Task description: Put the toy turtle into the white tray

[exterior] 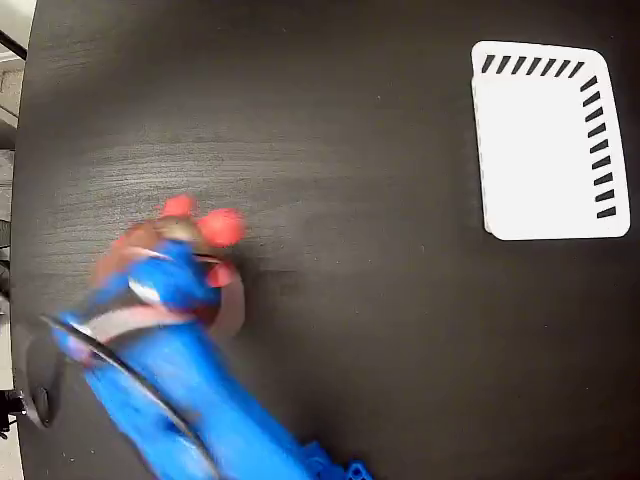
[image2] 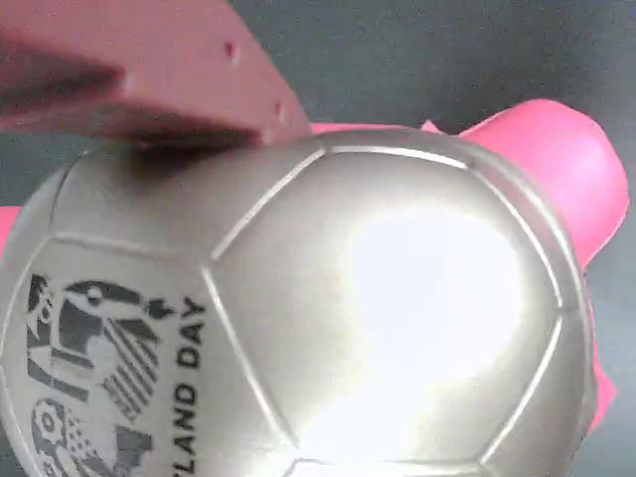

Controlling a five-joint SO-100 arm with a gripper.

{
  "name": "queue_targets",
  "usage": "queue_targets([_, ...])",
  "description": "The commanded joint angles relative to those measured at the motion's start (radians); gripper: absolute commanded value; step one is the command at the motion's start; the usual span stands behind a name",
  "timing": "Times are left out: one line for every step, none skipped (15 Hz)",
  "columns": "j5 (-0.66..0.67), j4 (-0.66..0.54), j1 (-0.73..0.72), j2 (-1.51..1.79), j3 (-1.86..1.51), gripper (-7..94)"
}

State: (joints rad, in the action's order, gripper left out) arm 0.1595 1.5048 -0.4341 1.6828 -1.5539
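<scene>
Turtle sits under the fingers (grip unclear), far from the white tray.

A dark, near-black table with a faint wood grain fills almost the whole fixed view. Along the left edge, a pale floor strip shows beyond the tabletop. The wrist view shows the same dark surface as background, at top.

On the toy turtle, the shell reads "DAY" and a cut-off "…LAND" in dark print beside a logo.
</scene>
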Motion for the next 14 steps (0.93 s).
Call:
queue_targets([0.012,0.064,0.215,0.264,0.018,0])
queue_targets([0.017,0.078,0.322,0.279,0.038,0])
queue_targets([0.014,0.078,0.434,0.276,0.066,0])
queue_targets([0.014,0.075,0.537,0.255,0.091,0])
queue_targets([0.012,0.074,0.623,0.224,0.120,0])
queue_targets([-0.002,0.052,0.696,0.189,0.152,0])
queue_targets([-0.037,0.023,0.764,0.140,0.195,0])
queue_targets([-0.084,-0.003,0.825,0.063,0.267,0])
queue_targets([-0.130,-0.015,0.874,-0.026,0.359,0])
queue_targets([-0.155,-0.014,0.911,-0.112,0.451,0])
queue_targets([-0.170,-0.018,0.937,-0.176,0.515,0])
queue_targets([-0.187,-0.014,0.957,-0.250,0.595,0])
queue_targets([-0.210,-0.006,0.977,-0.336,0.693,0])
queue_targets([-0.235,0.003,0.996,-0.430,0.808,0])
